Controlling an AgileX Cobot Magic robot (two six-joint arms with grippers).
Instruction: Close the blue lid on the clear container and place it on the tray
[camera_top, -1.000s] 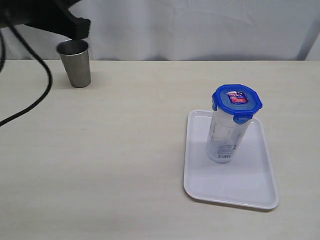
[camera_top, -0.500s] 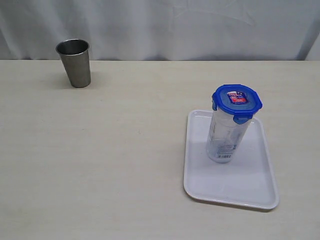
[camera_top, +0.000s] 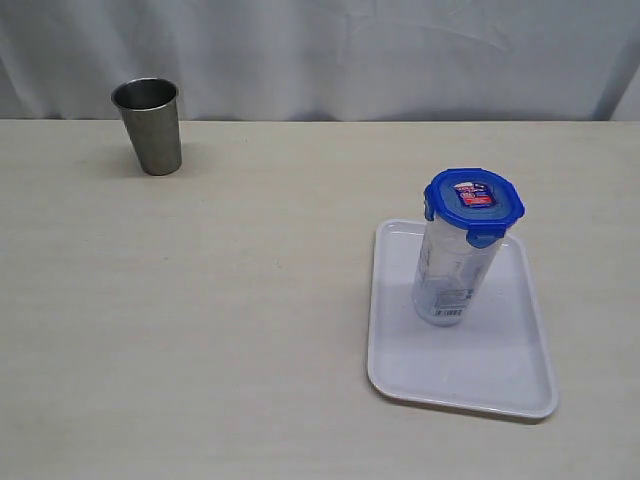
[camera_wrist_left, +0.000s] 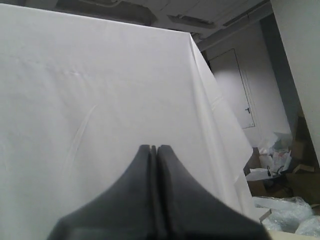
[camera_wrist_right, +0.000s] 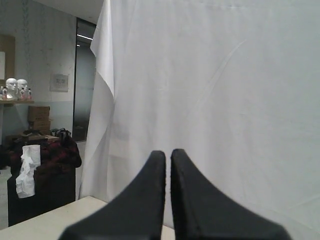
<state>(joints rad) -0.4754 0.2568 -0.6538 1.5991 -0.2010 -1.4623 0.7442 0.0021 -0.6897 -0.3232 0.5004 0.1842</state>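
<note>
L tool (camera_wrist_left: 154, 148): both black fingers (camera_wrist_left: 130, 195) pressed flat together, tips touching, nothing btwn them; it points roughly level, not down. R tool (camera_wrist_right: 167, 153): fingers (camera_wrist_right: 142, 200) likewise closed, just a hairline slit btwn tips, empty, aimed roughly level too.

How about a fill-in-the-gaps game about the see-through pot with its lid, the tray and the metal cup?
1. The clear container has a lid on top, and the lid's colour is ____.
2. The clear container stands upright on the flat white ____.
3. In the exterior view, the steel cup stands far to the ____ of the clear container.

Missing words: blue; tray; left.
</note>
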